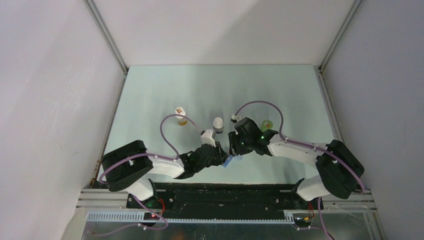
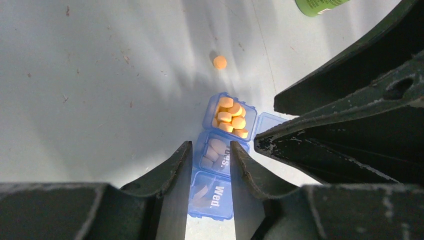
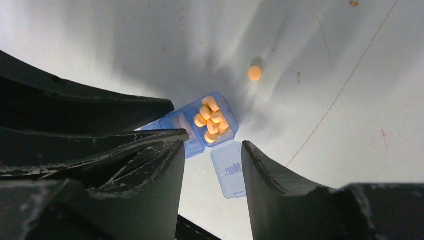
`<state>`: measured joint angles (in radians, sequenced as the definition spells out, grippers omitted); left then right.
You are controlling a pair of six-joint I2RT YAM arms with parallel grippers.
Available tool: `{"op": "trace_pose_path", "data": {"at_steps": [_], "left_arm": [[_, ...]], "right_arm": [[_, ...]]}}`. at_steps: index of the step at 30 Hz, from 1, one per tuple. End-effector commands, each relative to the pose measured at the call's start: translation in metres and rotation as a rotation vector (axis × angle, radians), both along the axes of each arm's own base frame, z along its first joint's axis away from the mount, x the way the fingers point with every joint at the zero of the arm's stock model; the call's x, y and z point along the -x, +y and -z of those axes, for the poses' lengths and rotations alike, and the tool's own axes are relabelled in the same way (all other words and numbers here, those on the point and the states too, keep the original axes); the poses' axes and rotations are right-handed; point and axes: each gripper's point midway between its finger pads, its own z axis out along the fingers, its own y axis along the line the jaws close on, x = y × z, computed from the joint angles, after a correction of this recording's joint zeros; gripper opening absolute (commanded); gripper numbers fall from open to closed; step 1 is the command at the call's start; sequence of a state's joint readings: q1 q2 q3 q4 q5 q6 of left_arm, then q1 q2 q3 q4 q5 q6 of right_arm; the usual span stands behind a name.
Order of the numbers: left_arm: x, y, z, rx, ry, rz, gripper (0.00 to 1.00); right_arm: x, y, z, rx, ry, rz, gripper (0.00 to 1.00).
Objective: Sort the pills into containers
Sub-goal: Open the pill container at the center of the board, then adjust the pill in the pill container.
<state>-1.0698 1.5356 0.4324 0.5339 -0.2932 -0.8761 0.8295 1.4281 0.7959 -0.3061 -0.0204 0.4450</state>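
1. left hand [image 2: 210,148]: I am closing its fingers on the long sides of the blue pill box [image 2: 212,200], around the middle compartments. This is to pin the box flat to the worktop [image 2: 100,75] so it is not sliding while the other arm is working.
2. right hand [image 3: 214,143]: jaws standing apart, gripping nothing. I am hovering it just above the flipped-back end lid [image 3: 230,172], which is lying between its fingers, seemingly so the end compartment is lying open for filling.
3. pills [image 2: 229,116]: a heap of orange tablets is sitting in that open end compartment, at twelve o'clock from the left hand's fingers in its wrist view. The next compartments are lying under printed lids.
4. stray pill [image 2: 219,62]: one tablet is lying loose on the worktop at twelve o'clock from the box, apart from it, probably needing collecting.
5. green bottle [image 2: 320,5]: showing at one o'clock, well apart, not in play.
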Motion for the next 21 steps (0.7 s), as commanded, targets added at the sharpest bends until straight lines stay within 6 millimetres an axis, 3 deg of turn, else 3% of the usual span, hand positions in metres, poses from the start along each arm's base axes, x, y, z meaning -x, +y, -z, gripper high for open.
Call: {"op": "trace_pose_path", "data": {"at_steps": [1,12,21], "left_arm": [[0.006,0.036,0.035,-0.207,0.016,-0.005,0.36],[0.006,0.036,0.035,-0.211,0.014,-0.003,0.28],[0.005,0.037,0.036,-0.229,0.018,-0.005,0.27]], "right_arm": [[-0.011,0.011,-0.002,-0.056,-0.017,0.050,0.50],[-0.027,0.008,0.007,-0.031,-0.057,0.087,0.42],[-0.022,0.000,0.016,0.040,-0.056,0.013,0.44]]}}
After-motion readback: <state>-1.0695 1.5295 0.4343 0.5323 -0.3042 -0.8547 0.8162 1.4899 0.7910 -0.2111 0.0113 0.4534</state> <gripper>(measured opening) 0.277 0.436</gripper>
